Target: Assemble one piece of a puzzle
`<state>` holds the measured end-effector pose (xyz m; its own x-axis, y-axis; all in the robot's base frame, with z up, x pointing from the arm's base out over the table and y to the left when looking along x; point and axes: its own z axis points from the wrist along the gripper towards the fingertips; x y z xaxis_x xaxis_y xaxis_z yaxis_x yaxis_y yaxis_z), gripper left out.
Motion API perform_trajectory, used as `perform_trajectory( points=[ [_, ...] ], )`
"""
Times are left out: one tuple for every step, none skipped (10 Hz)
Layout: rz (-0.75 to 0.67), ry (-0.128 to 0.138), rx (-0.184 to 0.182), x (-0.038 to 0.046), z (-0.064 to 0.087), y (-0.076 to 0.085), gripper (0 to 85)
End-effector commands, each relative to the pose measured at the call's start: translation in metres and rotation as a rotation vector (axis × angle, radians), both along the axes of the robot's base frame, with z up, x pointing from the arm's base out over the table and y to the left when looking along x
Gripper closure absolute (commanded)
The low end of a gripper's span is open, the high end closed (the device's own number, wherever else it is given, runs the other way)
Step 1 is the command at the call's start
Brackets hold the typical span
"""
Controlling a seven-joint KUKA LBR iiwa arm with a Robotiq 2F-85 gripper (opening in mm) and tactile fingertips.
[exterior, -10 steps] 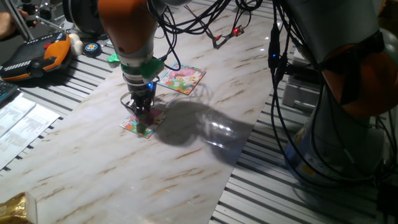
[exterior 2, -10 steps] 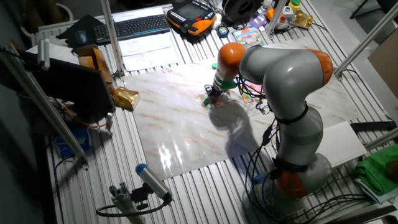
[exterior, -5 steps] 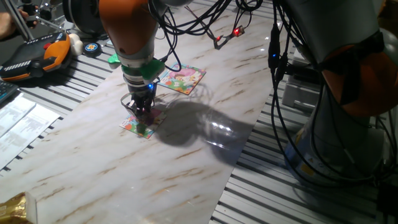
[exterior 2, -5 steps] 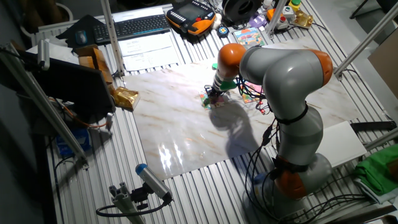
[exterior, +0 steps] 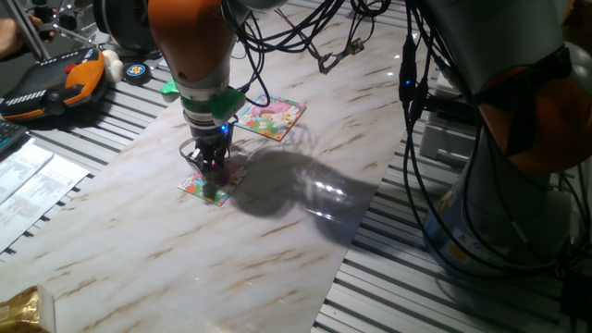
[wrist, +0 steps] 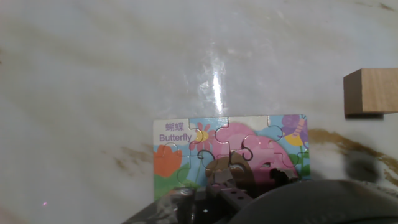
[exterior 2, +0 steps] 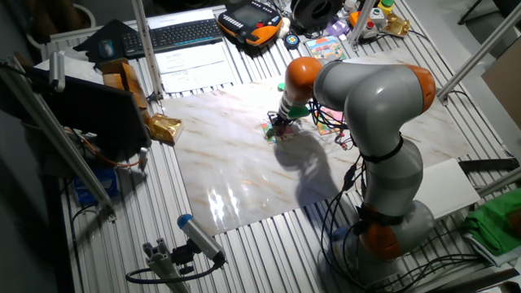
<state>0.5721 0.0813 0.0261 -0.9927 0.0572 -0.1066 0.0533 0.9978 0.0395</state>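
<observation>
The puzzle (exterior: 207, 186) is a small square cartoon board lying on the marble table; it also shows in the other fixed view (exterior 2: 276, 133). In the hand view it (wrist: 180, 155) reads "Butterfly", with pink, green, yellow and blue patches. My gripper (exterior: 214, 166) stands upright with its fingertips down on the puzzle's middle, the fingers close together. In the hand view a dark finger (wrist: 234, 191) rises from the bottom edge, with the butterfly's brown head, printed on the puzzle (wrist: 224, 167), just beyond its tip against the pink area. The hand hides the puzzle's lower edge.
A larger square board with a pink centre (exterior: 270, 117) lies just beyond the puzzle. A wooden block (wrist: 371, 91) sits to the right in the hand view. An orange teach pendant (exterior: 55, 83), a keyboard (exterior 2: 183, 34) and a gold bag (exterior 2: 163, 126) lie around the table's edges.
</observation>
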Motion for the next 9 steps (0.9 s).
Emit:
perform_trajectory(
  points=[
    [-0.002,0.000,0.002,0.0000,-0.0002,0.0000,47.3],
    [-0.004,0.000,0.004,0.0001,-0.0003,0.0001,47.0],
    [-0.004,0.000,0.005,0.0001,-0.0004,0.0002,47.0],
    [-0.006,0.000,0.006,0.0000,-0.0004,0.0003,46.7],
    [-0.006,0.000,0.006,0.0000,-0.0003,0.0004,46.3],
    [-0.006,0.000,0.006,-0.0001,-0.0004,0.0004,46.0],
    [-0.009,-0.002,0.004,-0.0001,-0.0003,0.0006,46.0],
    [-0.009,-0.002,0.004,-0.0001,-0.0003,0.0005,45.3],
    [-0.009,-0.002,0.004,-0.0001,-0.0004,0.0006,44.3]
  ],
)
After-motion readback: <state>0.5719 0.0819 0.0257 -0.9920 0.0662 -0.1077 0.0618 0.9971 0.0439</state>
